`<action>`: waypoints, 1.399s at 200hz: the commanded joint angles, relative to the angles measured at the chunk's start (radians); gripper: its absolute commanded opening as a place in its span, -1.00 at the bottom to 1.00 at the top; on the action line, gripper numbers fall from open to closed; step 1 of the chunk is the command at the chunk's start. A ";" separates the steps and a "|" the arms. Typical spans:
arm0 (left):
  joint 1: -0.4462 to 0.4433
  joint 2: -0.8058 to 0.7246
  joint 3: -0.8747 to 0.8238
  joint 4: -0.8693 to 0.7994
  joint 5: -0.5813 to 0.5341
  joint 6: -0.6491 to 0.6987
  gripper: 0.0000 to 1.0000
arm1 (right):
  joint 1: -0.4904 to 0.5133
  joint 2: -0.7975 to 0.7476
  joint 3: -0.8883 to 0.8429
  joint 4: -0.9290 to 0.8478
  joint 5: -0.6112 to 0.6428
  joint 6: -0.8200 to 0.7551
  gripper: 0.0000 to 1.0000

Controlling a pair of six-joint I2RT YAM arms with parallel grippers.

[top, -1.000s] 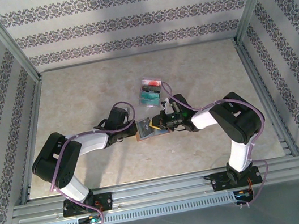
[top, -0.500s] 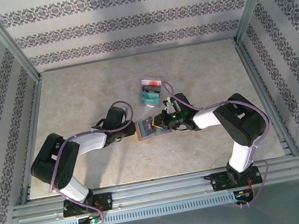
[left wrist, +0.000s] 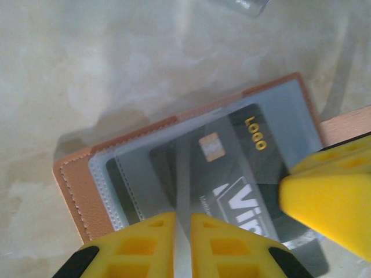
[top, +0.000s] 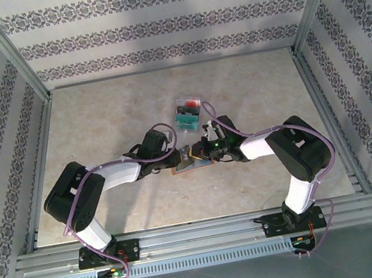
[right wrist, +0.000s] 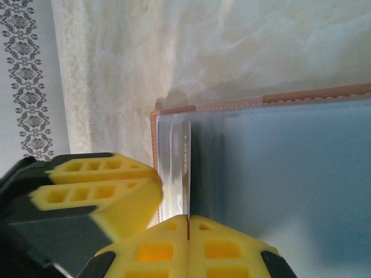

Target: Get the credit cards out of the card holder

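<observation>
The brown card holder [top: 190,162] lies open on the table between both grippers. In the left wrist view its brown cover [left wrist: 72,179] frames clear pockets over a dark credit card [left wrist: 237,156] with a chip and gold lettering. My left gripper [left wrist: 182,217] hangs low over it, fingers a narrow slit apart, with a clear pocket flap running through the slit. My right gripper [right wrist: 187,219] is shut on that card [right wrist: 185,156], seen edge-on beside the blue-grey inside [right wrist: 290,174]. Its yellow finger [left wrist: 330,197] covers the card's right end. The two grippers [top: 179,156] [top: 204,151] nearly touch.
A small clear plastic box of things, red-white and teal, lies just behind the holder. Metal frame rails [top: 319,99] and patterned walls close the table on three sides. The left fingers [right wrist: 98,194] crowd the right gripper's left side.
My left arm has shifted right, toward the holder, and its fingers have parted a little. The right gripper stays shut on the card, almost still.
</observation>
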 commanded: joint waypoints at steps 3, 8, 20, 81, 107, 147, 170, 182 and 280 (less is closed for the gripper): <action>-0.010 0.026 0.028 0.013 0.017 0.014 -0.74 | 0.011 -0.012 0.004 -0.013 0.025 -0.014 -0.96; -0.010 0.030 0.030 0.009 0.014 0.017 -0.74 | 0.011 -0.012 0.004 -0.013 0.025 -0.015 -0.96; -0.009 0.041 0.031 -0.006 0.004 0.014 -0.79 | 0.011 -0.013 0.006 -0.014 0.024 -0.015 -0.96; 0.027 0.042 -0.006 -0.001 -0.005 -0.023 -0.88 | -0.009 -0.042 -0.007 -0.051 0.042 -0.035 -0.97; 0.039 0.042 -0.006 -0.008 -0.007 -0.017 -0.92 | -0.019 -0.059 -0.009 -0.081 0.052 -0.049 -0.97; 0.051 0.031 -0.012 -0.012 -0.011 -0.010 -0.93 | -0.029 -0.098 -0.016 -0.131 0.069 -0.077 -0.98; 0.062 0.026 -0.010 -0.017 -0.013 -0.002 -0.93 | -0.030 -0.129 -0.013 -0.172 0.083 -0.106 -0.99; 0.069 0.022 -0.009 -0.016 -0.007 0.004 -0.93 | -0.031 -0.145 -0.007 -0.204 0.092 -0.126 -0.99; 0.101 -0.033 0.031 -0.051 0.028 0.045 -0.62 | -0.030 -0.260 0.102 -0.427 0.130 -0.305 -1.00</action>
